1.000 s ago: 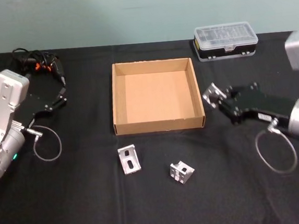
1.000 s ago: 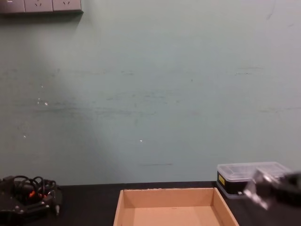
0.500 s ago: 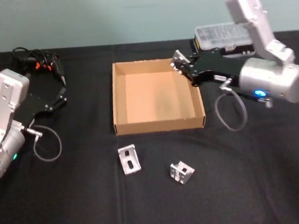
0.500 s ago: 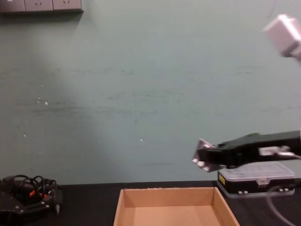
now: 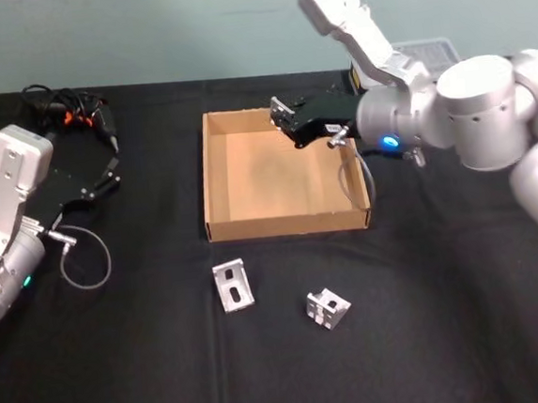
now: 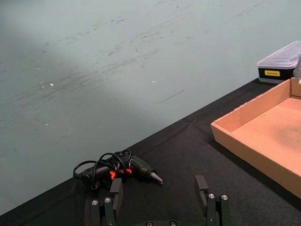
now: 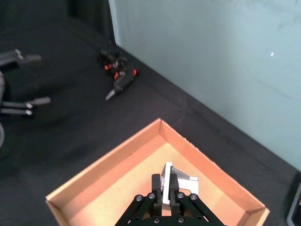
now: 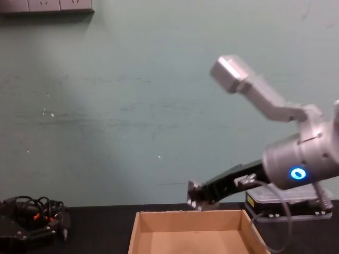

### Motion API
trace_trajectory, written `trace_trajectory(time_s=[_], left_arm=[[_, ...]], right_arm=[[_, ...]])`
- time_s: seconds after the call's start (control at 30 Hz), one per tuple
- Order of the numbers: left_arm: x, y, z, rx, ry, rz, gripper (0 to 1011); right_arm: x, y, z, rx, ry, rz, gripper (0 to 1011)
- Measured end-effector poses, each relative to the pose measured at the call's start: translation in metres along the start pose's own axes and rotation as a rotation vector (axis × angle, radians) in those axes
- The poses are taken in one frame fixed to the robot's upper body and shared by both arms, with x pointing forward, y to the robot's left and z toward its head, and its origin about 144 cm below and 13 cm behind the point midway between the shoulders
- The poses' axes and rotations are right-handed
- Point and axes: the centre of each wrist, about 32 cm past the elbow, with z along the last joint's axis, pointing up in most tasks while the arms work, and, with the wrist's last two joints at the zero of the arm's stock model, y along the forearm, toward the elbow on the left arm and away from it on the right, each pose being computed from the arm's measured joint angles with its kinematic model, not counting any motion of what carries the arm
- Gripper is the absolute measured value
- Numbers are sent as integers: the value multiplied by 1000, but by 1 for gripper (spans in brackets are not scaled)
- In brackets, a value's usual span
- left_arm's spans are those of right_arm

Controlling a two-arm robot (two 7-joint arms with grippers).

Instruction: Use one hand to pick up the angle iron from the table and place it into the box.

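My right gripper [image 5: 286, 118] hangs over the far right part of the cardboard box [image 5: 207, 183], clear of its floor, fingers pinched narrow on one angle iron [image 7: 181, 178]. It is a bright, silvery L-shaped piece with a flat leg sticking out past my fingertips. From the chest view the gripper [image 8: 195, 196] sits just above the box's far wall [image 8: 185, 214], apart from it.

Two more angle irons lie on the black table [image 5: 450, 327] in front of the box: one [image 5: 232, 287] near the box's front left corner, showing a slotted face, the other [image 5: 327, 309] further right and nearer to me. They are apart from each other and from the box.

Behind the box's far right corner stands a plastic case [image 5: 428, 53] with a black base and a clear lid, partly hidden by my right arm. Far left at the back lies a black corded tool [image 5: 68, 111] with orange marks, its cable in a loose tangle.

My left gripper [image 5: 111, 175] is parked at the left over the table, fingers spread wide and holding nothing

The box is plain tan, square, with low walls and a bare floor
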Motion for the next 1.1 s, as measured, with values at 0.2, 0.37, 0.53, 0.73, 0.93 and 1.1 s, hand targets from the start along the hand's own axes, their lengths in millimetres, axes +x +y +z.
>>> trace_trajectory(time_s=[0.2, 0.37, 0.53, 0.73, 0.93, 1.1], left_arm=[[0, 0, 0, 0, 0, 0, 1000], [0, 0, 0, 0, 0, 0, 1000], [0, 0, 0, 0, 0, 0, 1000], [0, 0, 0, 0, 0, 0, 1000], [0, 0, 0, 0, 0, 0, 1000], [0, 0, 0, 0, 0, 0, 1000]], right_arm=[[-3, 24, -4, -65, -3, -9, 100], [-6, 36, -8, -92, 4, -9, 100], [-8, 44, -11, -107, 14, -7, 100], [-8, 43, -10, -103, 11, -8, 100], [-7, 42, -10, -101, 10, -8, 255], [-7, 42, -10, -101, 10, -8, 390]])
